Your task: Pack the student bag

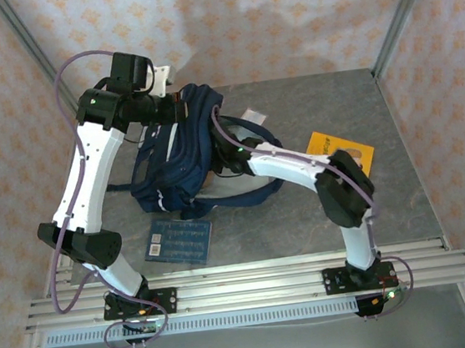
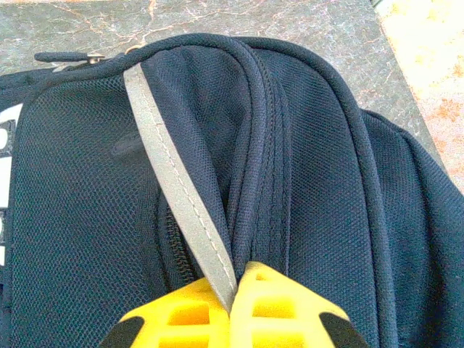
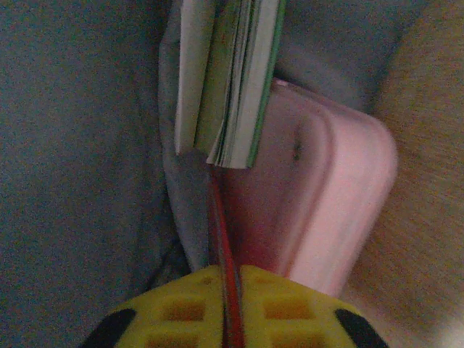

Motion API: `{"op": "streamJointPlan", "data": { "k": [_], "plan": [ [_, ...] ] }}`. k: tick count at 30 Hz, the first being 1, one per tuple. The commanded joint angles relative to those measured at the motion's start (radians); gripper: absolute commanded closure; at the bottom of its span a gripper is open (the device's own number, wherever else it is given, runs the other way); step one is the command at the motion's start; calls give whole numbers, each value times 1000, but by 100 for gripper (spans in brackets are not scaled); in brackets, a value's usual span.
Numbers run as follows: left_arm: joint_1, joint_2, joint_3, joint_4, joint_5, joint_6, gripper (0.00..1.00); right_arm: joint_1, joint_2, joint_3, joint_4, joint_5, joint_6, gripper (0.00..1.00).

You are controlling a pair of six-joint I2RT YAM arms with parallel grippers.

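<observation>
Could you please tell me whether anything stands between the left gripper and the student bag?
Nothing visible does: the left gripper is shut directly on the grey stripe of the student bag, with no other object between them.

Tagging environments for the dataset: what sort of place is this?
Probably a lab robot cell, not a classroom: aluminium frame posts around a patterned backdrop, and a slotted rail carrying the arm bases at the edge of the grey table.

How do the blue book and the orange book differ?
The blue book is dark and patterned; the orange book is bright. The blue book lies on the near side of the student bag, the orange book to its right. The blue book shows whole; the right arm hides part of the orange book. Both lie flat on the table.
</observation>
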Motion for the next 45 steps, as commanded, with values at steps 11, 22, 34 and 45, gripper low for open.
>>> {"op": "streamJointPlan", "data": {
  "k": [11, 22, 34, 45],
  "plan": [
    [42, -53, 65, 188, -11, -36, 100, 20, -92, -112, 323, 3, -247, 29],
    [64, -136, -120, 259, -520, -197, 100, -58, -363, -150, -103, 114, -422, 26],
    [65, -54, -194, 435, -877, -119, 100, -146, -629, -169, -449, 261, -491, 35],
    [66, 152, -182, 438, -750, -126, 90, -185, -856, -354, -690, 266, -486, 31]
  ]
}}
